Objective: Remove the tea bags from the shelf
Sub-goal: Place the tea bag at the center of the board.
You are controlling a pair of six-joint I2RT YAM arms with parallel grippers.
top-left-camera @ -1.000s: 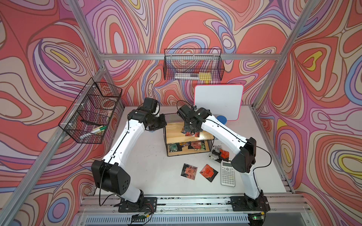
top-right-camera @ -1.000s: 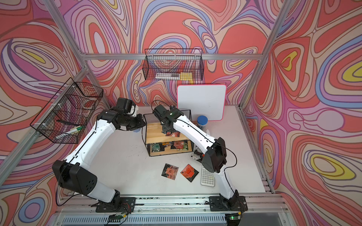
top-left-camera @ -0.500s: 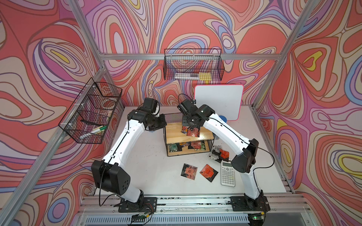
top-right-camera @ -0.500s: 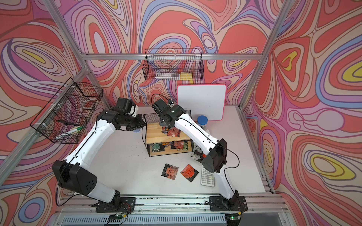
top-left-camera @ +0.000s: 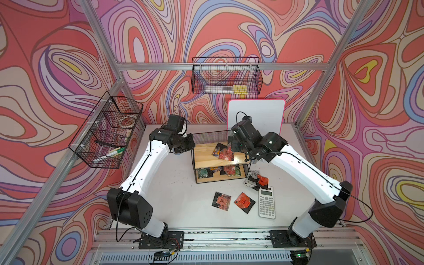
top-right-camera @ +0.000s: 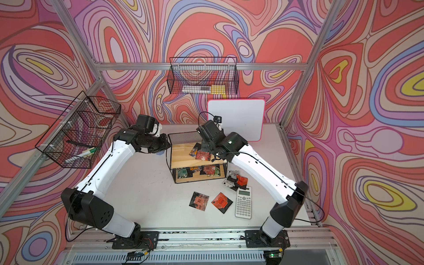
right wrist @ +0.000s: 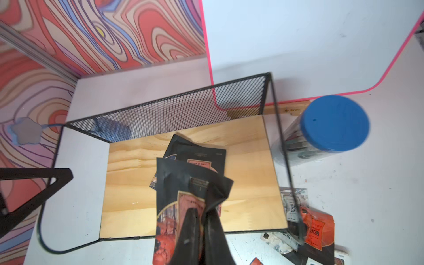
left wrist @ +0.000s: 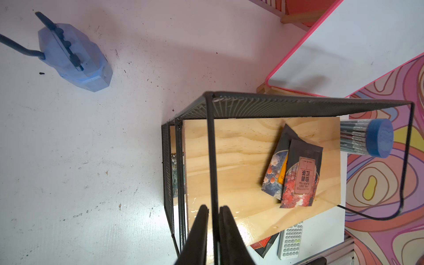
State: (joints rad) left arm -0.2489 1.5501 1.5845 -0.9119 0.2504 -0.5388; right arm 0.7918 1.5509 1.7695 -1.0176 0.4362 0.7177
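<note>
The shelf [top-left-camera: 206, 158] stands just below centre frame in both top views, on the white bench [top-left-camera: 174, 188], with an arm coming in at it from either side. The left tool [left wrist: 213, 208] is clenched on the thin black upright wire at the shelf's end toward the left of the frame, one finger on each side of the wire. The right tool [right wrist: 200, 213] hangs over the upper board and is pinching a black tea bag [right wrist: 174, 181] with a red label. That sachet is crumpled and, as far as I can tell, lifted off the wood. Beneath it two more sachets [left wrist: 296, 169] lie overlapped on the upper board, one bluish and one red. The lower board holds several lower-board bags [top-left-camera: 229, 171], green and red among them. In the lower centre of the frame two loose bags [top-left-camera: 221, 200] lie flat on the bench, near each other. A small heap of bags [top-left-camera: 254, 180] sits just right of the shelf, close above the white calculator [top-left-camera: 267, 203]. A pink-edged whiteboard [top-left-camera: 257, 117] leans behind the shelf.
</note>
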